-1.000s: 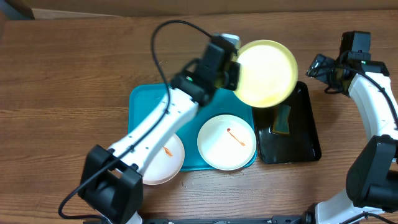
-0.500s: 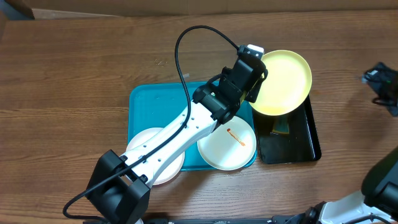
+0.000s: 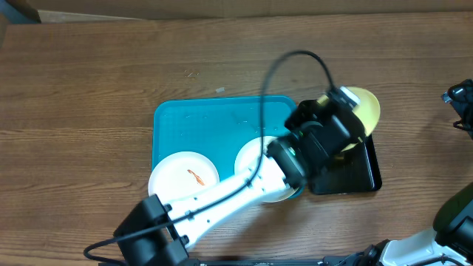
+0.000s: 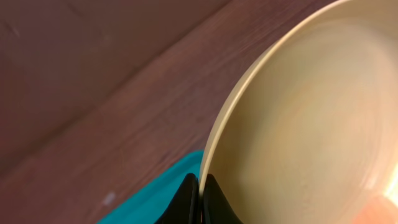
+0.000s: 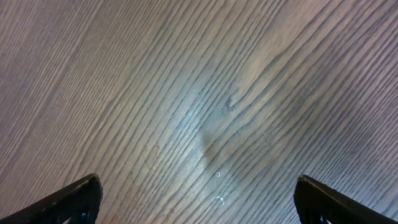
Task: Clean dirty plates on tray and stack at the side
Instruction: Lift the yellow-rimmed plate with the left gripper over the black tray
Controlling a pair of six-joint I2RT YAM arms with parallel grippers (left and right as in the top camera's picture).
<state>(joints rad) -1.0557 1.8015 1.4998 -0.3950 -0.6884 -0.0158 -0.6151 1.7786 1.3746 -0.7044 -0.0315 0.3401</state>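
My left gripper (image 4: 200,193) is shut on the rim of the pale yellow-green plate (image 4: 311,118) and holds it tilted above the black tray's far end (image 3: 366,107). A white plate with an orange smear (image 3: 185,181) lies at the front left of the turquoise tray (image 3: 192,122). A second white plate (image 3: 247,159) lies at the tray's front right, mostly hidden by my left arm. My right gripper (image 5: 199,196) is open and empty over bare wood; only part of that arm shows at the overhead view's right edge (image 3: 462,100).
A smaller black tray (image 3: 355,174) sits just right of the turquoise tray. Bare wooden tabletop (image 3: 89,81) lies to the left and behind. A cardboard edge runs along the far side.
My left arm has swung right with the yellow-green plate, from over the turquoise tray's far right corner to over the black tray. My right arm has pulled away toward the right edge.
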